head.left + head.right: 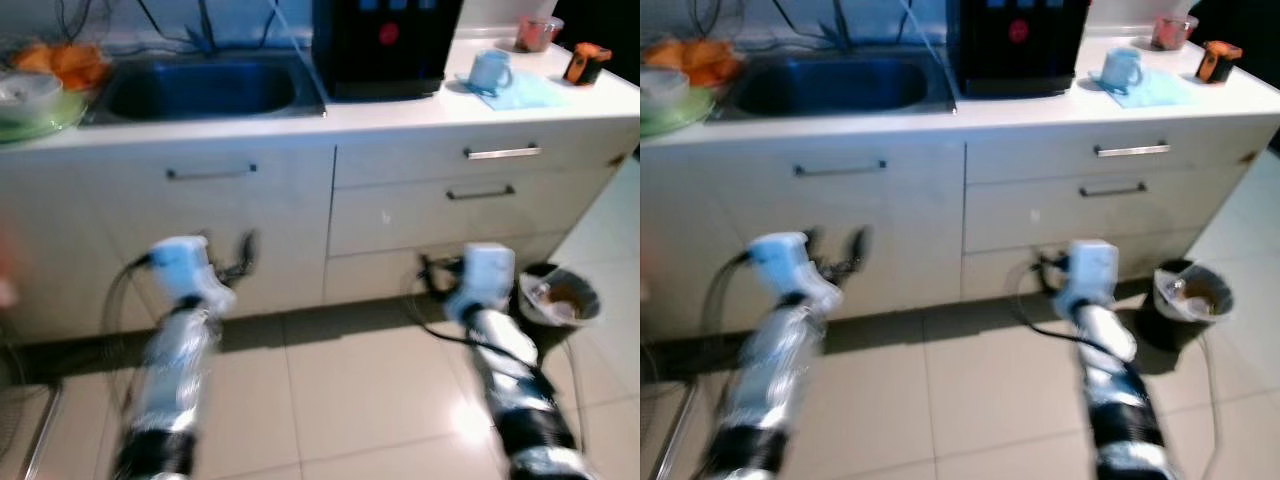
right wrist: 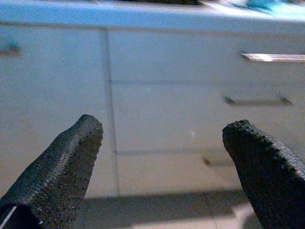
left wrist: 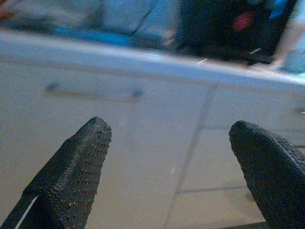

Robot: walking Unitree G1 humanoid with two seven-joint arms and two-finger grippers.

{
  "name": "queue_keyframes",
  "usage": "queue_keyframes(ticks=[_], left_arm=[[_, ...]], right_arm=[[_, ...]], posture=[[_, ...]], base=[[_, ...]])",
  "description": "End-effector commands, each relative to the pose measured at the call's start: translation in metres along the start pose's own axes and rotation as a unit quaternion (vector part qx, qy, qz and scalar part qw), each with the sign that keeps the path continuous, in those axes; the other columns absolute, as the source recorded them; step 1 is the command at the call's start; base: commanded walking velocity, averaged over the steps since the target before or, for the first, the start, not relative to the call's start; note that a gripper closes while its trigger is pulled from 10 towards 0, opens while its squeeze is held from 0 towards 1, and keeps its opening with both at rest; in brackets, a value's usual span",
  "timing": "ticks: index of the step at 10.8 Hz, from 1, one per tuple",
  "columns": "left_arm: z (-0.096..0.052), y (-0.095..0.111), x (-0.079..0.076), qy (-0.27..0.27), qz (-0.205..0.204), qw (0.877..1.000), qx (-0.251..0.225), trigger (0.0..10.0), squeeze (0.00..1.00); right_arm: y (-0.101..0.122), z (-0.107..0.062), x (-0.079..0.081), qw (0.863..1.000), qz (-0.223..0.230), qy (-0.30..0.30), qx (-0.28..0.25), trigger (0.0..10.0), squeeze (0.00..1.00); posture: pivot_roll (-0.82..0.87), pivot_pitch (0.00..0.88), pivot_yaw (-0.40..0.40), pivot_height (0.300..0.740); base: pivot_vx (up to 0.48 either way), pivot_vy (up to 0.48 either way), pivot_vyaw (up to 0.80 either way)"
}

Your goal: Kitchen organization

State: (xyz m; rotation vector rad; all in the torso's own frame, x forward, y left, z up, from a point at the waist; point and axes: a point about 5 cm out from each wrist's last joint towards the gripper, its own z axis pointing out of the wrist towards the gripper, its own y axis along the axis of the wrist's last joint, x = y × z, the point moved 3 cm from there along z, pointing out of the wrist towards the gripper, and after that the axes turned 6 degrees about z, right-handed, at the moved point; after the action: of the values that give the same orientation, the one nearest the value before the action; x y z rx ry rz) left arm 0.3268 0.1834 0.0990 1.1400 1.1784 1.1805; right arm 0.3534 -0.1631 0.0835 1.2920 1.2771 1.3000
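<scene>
A pale mug (image 1: 490, 70) stands on a light blue cloth (image 1: 520, 92) at the right end of the white bench (image 1: 400, 115), near a small orange object (image 1: 586, 62) and a reddish container (image 1: 536, 32). A black appliance (image 1: 385, 45) sits beside the sink (image 1: 205, 88); green plates (image 1: 35, 105) with something orange behind them lie at the far left. Nothing looks gathered or sorted yet, so the organizing seems barely begun. The left pincer (image 3: 176, 162) and right pincer (image 2: 164, 162) both gape wide and empty, held low before the closed cupboard doors and drawers. A small bin (image 1: 556, 297) stands on the floor at right.
</scene>
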Motion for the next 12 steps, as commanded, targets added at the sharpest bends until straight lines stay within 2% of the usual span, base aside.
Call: queue_keyframes(ticks=[1,2,4,5,6,9,10,11,12], left_arm=[[0.0,0.004,-0.003,0.0,-0.003,1.0,0.002,10.0,0.0],[-0.001,0.005,-0.003,0.0,-0.004,1.0,0.006,10.0,0.0],[-0.001,0.01,-0.006,0.0,-0.006,1.0,0.01,10.0,0.0],[-0.001,0.008,-0.004,0.015,-0.018,1.0,0.021,10.0,0.0],[-0.001,0.008,-0.006,0.014,-0.026,0.999,0.025,10.0,0.0],[-0.001,0.008,-0.007,0.016,-0.028,0.999,0.033,10.0,0.0],[-0.001,0.008,-0.007,0.017,-0.03,0.999,0.035,10.0,0.0],[-0.001,0.009,-0.006,0.018,-0.027,0.999,0.035,10.0,0.0],[0.0,0.011,-0.007,0.014,-0.02,0.999,0.029,10.0,0.0]], right_arm=[[0.005,-0.005,-0.004,1.0,-0.018,-0.011,-0.007,10.0,0.0],[0.011,-0.008,0.002,0.999,-0.026,0.001,-0.025,10.0,0.0],[0.013,-0.012,0.001,0.999,-0.045,-0.015,-0.025,10.0,0.0],[0.007,-0.014,0.003,0.999,-0.034,-0.008,0.008,10.0,0.0],[0.007,-0.018,0.009,1.0,-0.004,0.012,0.009,10.0,0.0],[0.009,-0.019,0.008,1.0,0.009,0.007,0.013,10.0,0.0],[0.009,-0.02,0.008,1.0,0.012,0.009,0.017,10.0,0.0],[0.009,-0.02,0.008,1.0,0.011,0.007,0.017,10.0,0.0],[0.013,-0.02,0.01,1.0,-0.023,0.008,0.002,10.0,0.0]], posture=[[0.03,0.0,-0.001,0.74],[0.03,0.0,-0.001,0.74],[0.02,0.0,0.0,0.74],[0.02,0.0,-0.002,0.74],[0.03,0.0,-0.006,0.74],[0.03,0.0,-0.006,0.74],[0.02,0.0,-0.006,0.74],[0.02,0.0,-0.006,0.74],[0.02,0.0,-0.007,0.74]], base=[[0.454,0.0,0.0],[0.439,0.0,0.0],[0.433,0.0,0.0],[0.0,0.0,0.0],[0.0,0.3,0.0],[0.0,0.381,0.0],[0.0,0.0,0.0],[0.0,0.0,0.0],[0.0,0.0,0.0]])
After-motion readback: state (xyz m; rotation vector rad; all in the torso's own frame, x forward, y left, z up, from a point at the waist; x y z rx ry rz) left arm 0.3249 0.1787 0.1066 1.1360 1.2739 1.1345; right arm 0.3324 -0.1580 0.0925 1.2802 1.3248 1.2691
